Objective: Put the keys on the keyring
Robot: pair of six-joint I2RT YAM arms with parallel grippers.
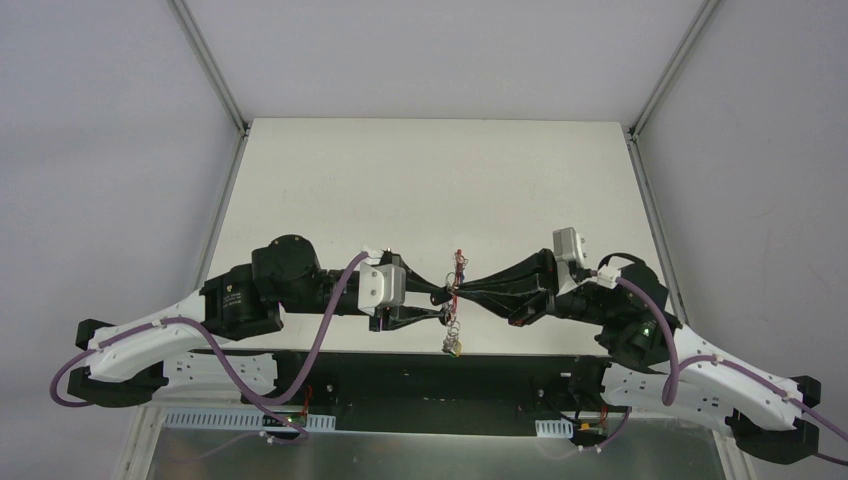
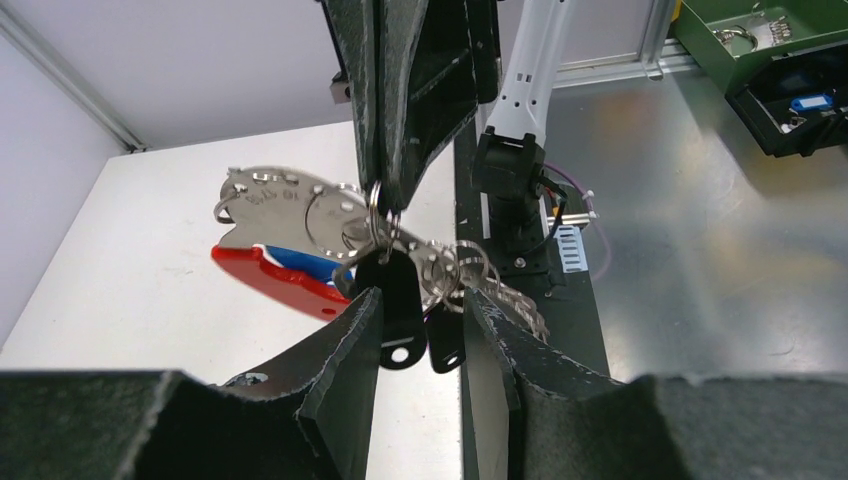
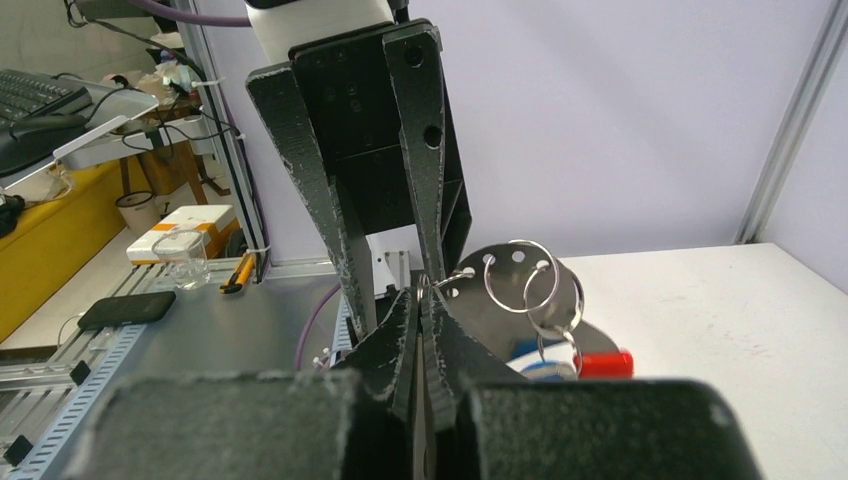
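Threading is the step in hand: right gripper (image 3: 422, 300) clamps shut on the thin silvery wire keyring (image 2: 376, 222) near the white table (image 1: 400, 180)'s six o'clock edge. Left gripper (image 2: 422, 300) straddles black-headed silvery keys (image 2: 398, 300), grip unclear. Next probably needs one key's hole steered onto the ring.

Above the near edge of a white rectangular table (image 1: 430, 180), a black jointed left arm (image 1: 290, 285) and a matching right arm (image 1: 620, 300), each trailing a looping purple cable (image 1: 330, 310), reach inward until their tips meet. The left gripper (image 1: 446, 304) shows its two thin black fingers standing apart, while the right gripper (image 1: 462, 290) tapers to one closed point. Both meet a tiny silvery bunch of keys and rings (image 1: 453, 335), which hangs as a short string with a red fleck at one end and a yellowish bit at the other; it is too small to tell which finger touches which piece.
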